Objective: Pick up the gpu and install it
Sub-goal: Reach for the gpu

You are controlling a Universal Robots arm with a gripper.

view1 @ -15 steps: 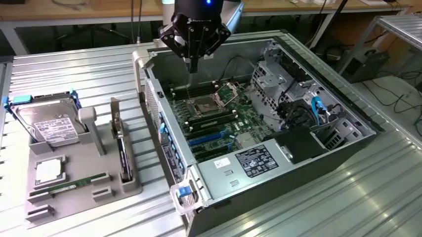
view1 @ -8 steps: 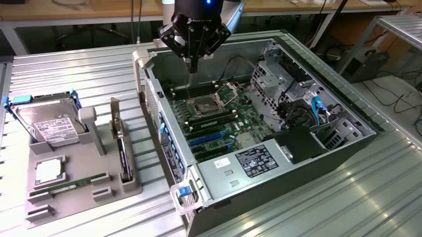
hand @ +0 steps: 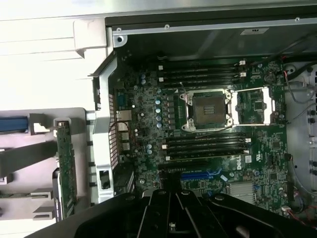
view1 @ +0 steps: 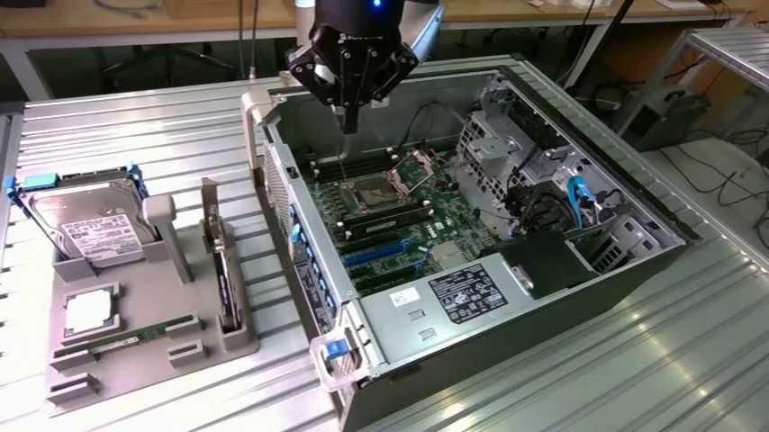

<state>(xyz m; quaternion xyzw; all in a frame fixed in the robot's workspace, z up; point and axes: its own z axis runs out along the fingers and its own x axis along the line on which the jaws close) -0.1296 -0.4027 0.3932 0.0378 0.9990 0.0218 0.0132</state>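
Note:
The gpu [view1: 222, 274] stands on its edge in a slot of the grey holder [view1: 144, 369] at the exterior view's left, its silver bracket end toward the back. In the wrist view the gpu [hand: 66, 166] shows edge-on as a narrow board beside the case wall. My gripper [view1: 348, 121] hangs above the back of the open computer case [view1: 565, 270], over the motherboard and well away from the gpu. Its fingers are shut together with nothing between them. The gripper [hand: 171, 206] looks down on the motherboard's CPU socket and memory slots.
The holder also carries a silver hard drive [view1: 85, 225], a processor chip [view1: 90, 310] and a green memory stick [view1: 126, 335]. Inside the case are the open CPU socket [view1: 373, 193], blue slots [view1: 378, 252], drive cages and cables [view1: 565, 207]. A ribbed metal table [view1: 601, 378] lies underneath.

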